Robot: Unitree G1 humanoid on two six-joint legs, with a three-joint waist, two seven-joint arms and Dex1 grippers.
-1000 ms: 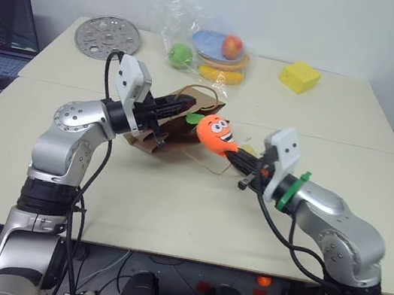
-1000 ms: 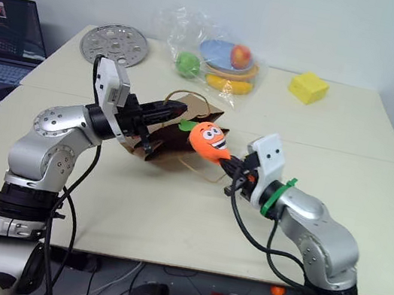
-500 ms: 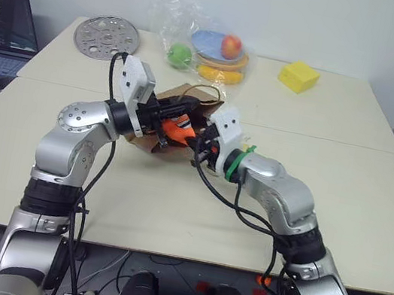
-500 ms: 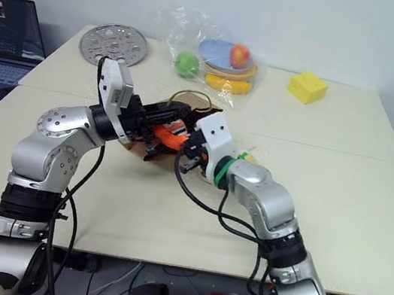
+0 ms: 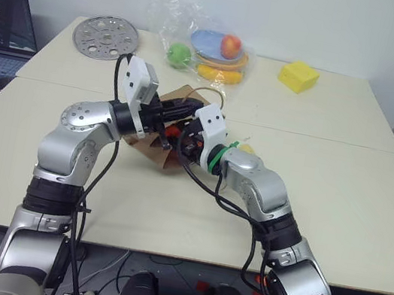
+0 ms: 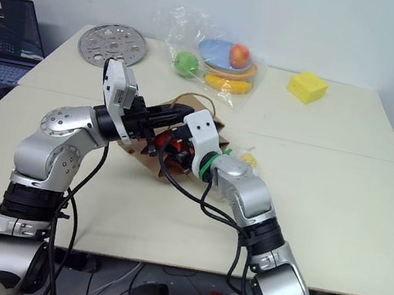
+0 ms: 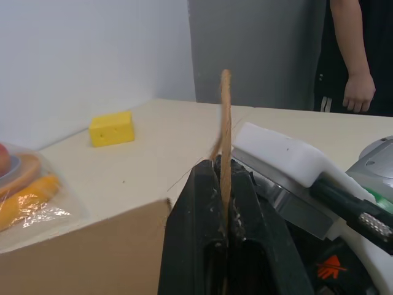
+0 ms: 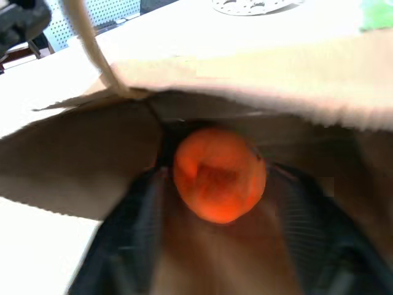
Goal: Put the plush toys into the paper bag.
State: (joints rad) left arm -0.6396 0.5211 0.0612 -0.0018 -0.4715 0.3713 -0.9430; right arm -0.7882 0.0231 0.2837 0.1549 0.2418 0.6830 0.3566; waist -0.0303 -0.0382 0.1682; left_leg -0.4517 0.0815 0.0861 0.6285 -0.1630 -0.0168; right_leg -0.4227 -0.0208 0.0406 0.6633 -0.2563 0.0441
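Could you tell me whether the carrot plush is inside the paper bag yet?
Inside: the carrot plush sits within the paper bag's brown mouth, between the right gripper's parted fingers.

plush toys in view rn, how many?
2. The orange carrot is inside the mouth of the paper bag. The white egg lies on the table beside the right arm, partly hidden.

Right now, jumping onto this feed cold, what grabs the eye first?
Both arms meet mid-table at the paper bag: the left pincer is shut on its cord handle, holding the mouth up. The right pincer is inside the bag, fingers spread either side of the orange carrot toy. Behind, near the far edge, plastic fruit in a clear bag and a yellow block stand out.
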